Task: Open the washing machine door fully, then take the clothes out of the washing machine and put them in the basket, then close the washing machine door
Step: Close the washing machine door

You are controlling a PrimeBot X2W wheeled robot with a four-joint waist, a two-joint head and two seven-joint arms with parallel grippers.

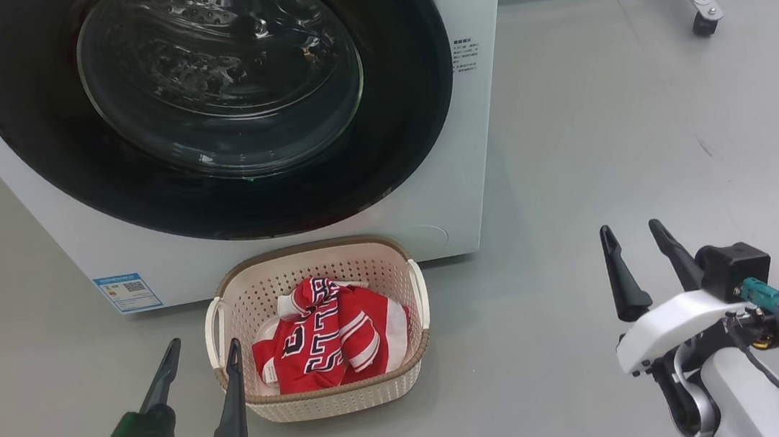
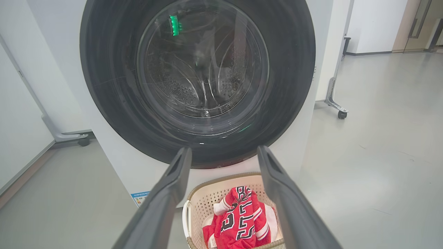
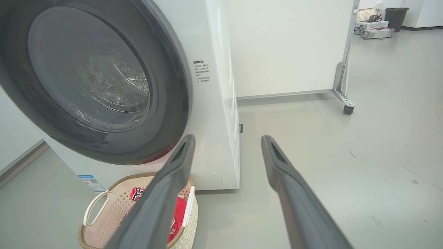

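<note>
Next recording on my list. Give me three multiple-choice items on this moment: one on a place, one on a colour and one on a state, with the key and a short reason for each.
1. Where do the red clothes lie?
A. In the drum
B. In the basket
C. On the bare floor

2. What colour is the basket's rim?
A. Brown
B. Blue
C. Black

3. How does the washing machine door stand?
A. Swung fully open
B. Half open
C. Shut against the washing machine

Key:
1 B: the head view shows the red fabric bunched inside the cream walls.
2 A: a brown woven-look band runs round the top edge.
3 C: the black ring lies flat on the white front in all three views.
</note>
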